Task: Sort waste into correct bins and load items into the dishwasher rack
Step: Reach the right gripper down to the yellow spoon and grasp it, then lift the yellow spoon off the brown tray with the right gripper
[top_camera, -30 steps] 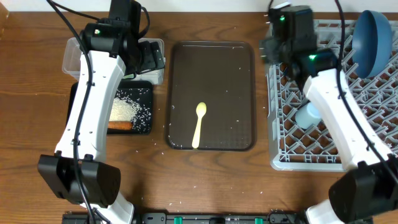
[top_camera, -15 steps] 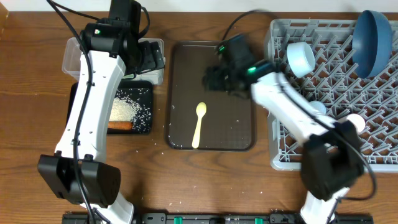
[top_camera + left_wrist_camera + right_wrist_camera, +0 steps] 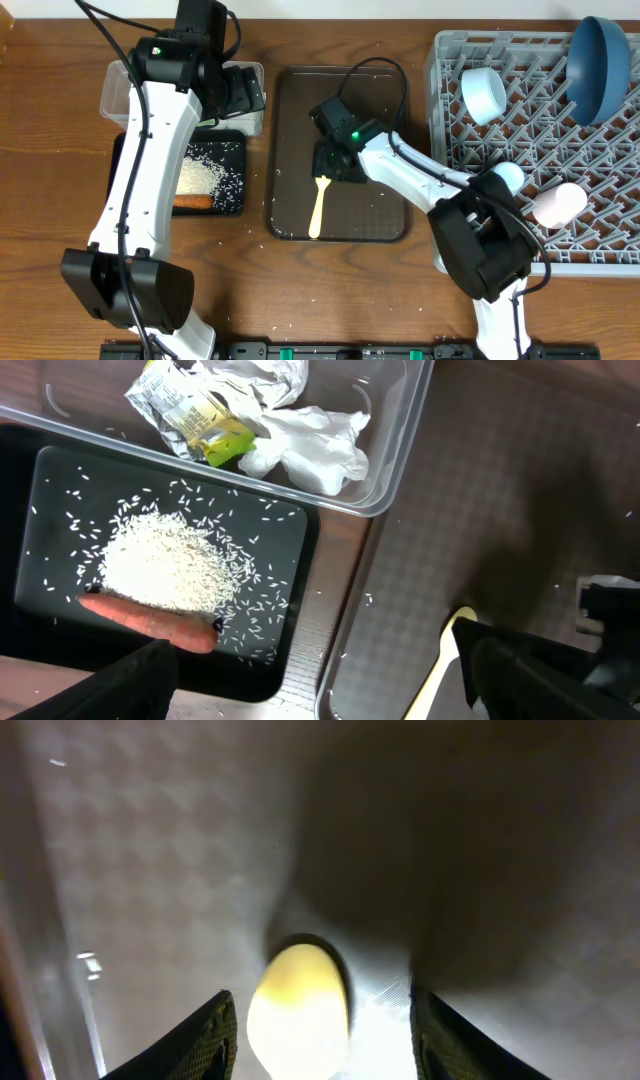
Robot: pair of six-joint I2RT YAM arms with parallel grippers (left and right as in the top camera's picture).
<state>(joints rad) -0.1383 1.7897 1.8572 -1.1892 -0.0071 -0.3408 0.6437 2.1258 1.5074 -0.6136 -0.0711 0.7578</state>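
Observation:
The pale yellow spoon point(image 3: 318, 205) lies on the dark brown serving tray point(image 3: 375, 110). My right gripper point(image 3: 334, 162) is open just above the spoon's bowl end, which shows between its fingers point(image 3: 325, 1040) in the right wrist view point(image 3: 300, 1005). My left gripper point(image 3: 238, 95) is open and empty point(image 3: 320, 685), hovering by the clear tub point(image 3: 115, 90). The tub holds white wrappers point(image 3: 305, 435) and the yellow-green packet point(image 3: 200, 425). The black tray point(image 3: 232, 150) holds rice point(image 3: 165, 565) and the carrot piece point(image 3: 150, 622).
The grey dishwasher rack point(image 3: 445, 215) at the right holds the white bowl point(image 3: 483, 92), dark blue bowl point(image 3: 600, 62), light blue cup point(image 3: 510, 175) and pink cup point(image 3: 558, 203). Stray rice grains lie on the serving tray and the wooden table point(image 3: 60, 200).
My right arm has swung left from the rack across the serving tray and come down over the spoon's bowl end. The left arm has not moved.

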